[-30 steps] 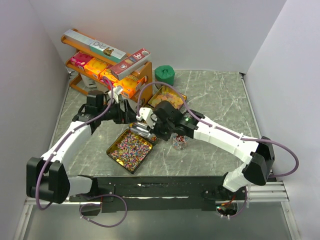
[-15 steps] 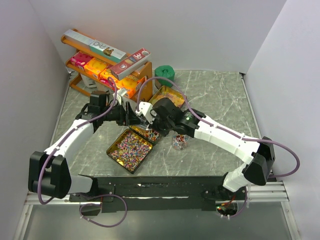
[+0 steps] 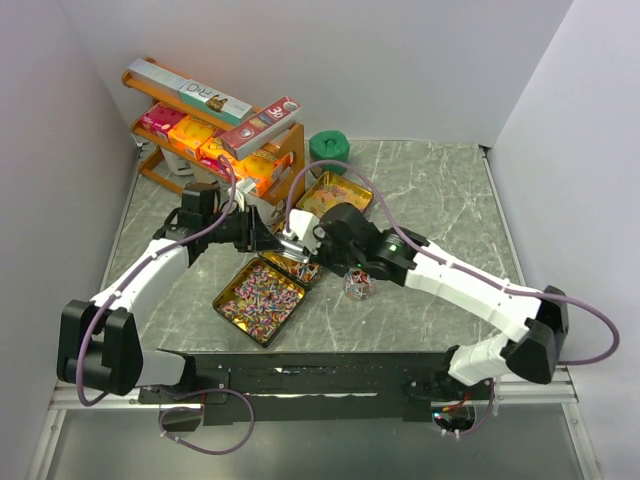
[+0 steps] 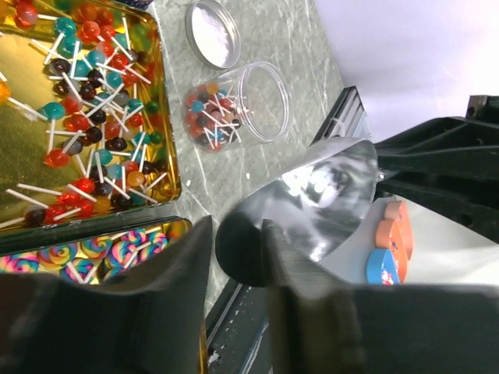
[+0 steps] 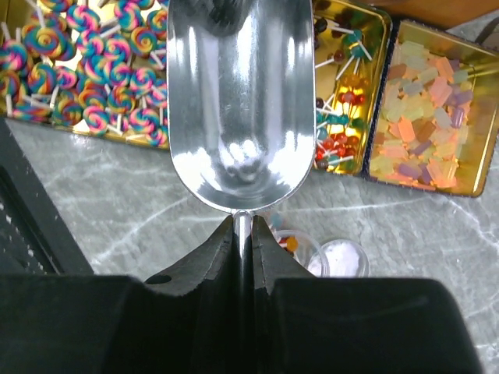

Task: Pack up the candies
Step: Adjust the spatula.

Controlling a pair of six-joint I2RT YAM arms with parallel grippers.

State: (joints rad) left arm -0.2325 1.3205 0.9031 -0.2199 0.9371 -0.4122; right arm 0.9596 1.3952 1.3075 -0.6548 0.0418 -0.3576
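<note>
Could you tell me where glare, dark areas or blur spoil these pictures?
Right wrist view: the steel scoop mirrors bright streaks, and the right gripper beneath it is nearly black. Left wrist view: the left gripper looms dark and soft in the foreground, while the candies beyond are sharp. Top view: even light, soft shadows.

Plain white walls (image 3: 400, 60) enclose a grey marbled tabletop (image 3: 440, 190), evenly lit
</note>
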